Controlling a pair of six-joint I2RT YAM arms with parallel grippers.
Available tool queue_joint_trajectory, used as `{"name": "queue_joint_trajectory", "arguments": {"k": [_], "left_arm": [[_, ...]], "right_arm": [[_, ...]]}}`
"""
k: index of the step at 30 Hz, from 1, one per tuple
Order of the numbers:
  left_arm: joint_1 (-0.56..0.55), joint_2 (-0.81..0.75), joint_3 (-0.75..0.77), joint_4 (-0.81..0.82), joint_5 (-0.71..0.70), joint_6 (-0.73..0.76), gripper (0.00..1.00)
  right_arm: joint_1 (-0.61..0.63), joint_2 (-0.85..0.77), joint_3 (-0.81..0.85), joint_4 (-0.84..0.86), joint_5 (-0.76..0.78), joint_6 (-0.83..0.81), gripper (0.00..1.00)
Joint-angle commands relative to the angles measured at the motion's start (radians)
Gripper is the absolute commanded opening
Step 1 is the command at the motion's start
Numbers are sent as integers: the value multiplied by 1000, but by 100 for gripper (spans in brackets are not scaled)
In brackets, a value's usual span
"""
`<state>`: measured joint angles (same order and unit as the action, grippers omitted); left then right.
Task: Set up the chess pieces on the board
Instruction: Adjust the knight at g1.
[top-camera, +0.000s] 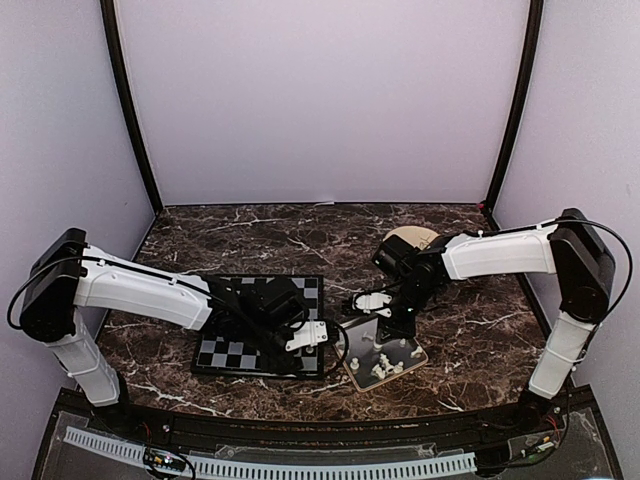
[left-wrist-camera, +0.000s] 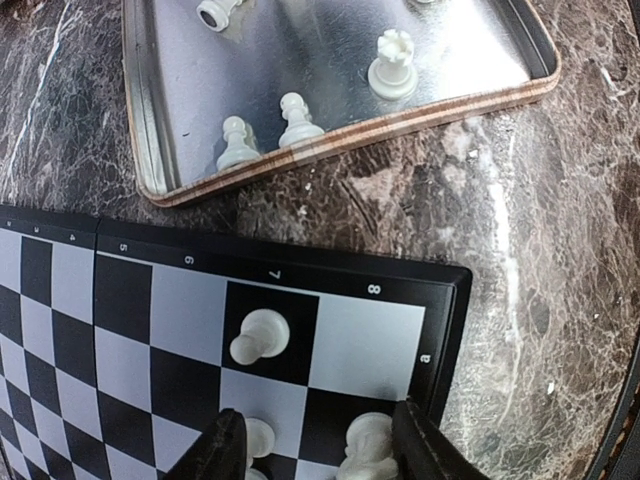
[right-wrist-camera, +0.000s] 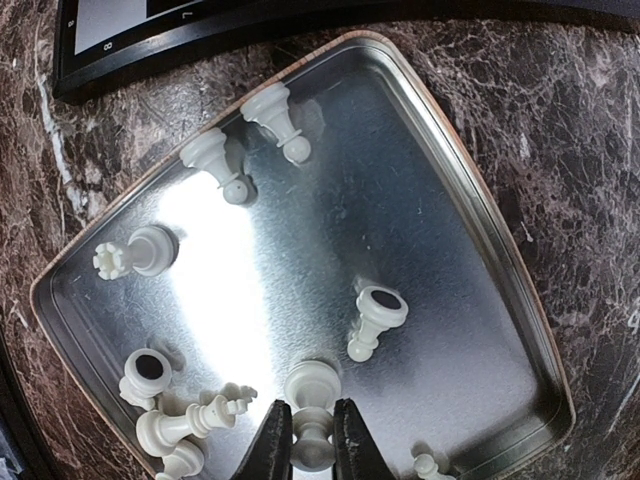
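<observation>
Right wrist view: white glare blows out left half of metal tray (right-wrist-camera: 430, 250), rest of metal smeared with reflections. Short soft shadow beside each chess piece (right-wrist-camera: 375, 318) on tray. Board (right-wrist-camera: 200, 30) edge above tray bows, lens distortion. Overhead view: bright, even, soft light; dark marble worktop (top-camera: 470, 330) around tray shows faint sheen only.

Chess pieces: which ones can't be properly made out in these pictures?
Top view: the tray pieces are too small to name; the left arm covers much of the board.
Left wrist view: the bottom edge cuts off the rightmost board piece.
Right wrist view: the right gripper hides a little of the sides of the held piece.
</observation>
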<state>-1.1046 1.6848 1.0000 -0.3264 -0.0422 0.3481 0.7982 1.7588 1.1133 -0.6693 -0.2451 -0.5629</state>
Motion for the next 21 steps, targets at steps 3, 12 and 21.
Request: {"name": "queue_joint_trajectory", "arguments": {"k": [3,12,21], "left_arm": [[-8,-5,23,2,-27,6,52],[-8,-27,34,-5,53,5,51],[-6,-137,64,6,41,-36,52]], "right_arm": [[-4,-1,5,4,-1,5,13],[-4,0,6,3,-3,5,13],[-4,-2,9,0,-8,6,9]]}}
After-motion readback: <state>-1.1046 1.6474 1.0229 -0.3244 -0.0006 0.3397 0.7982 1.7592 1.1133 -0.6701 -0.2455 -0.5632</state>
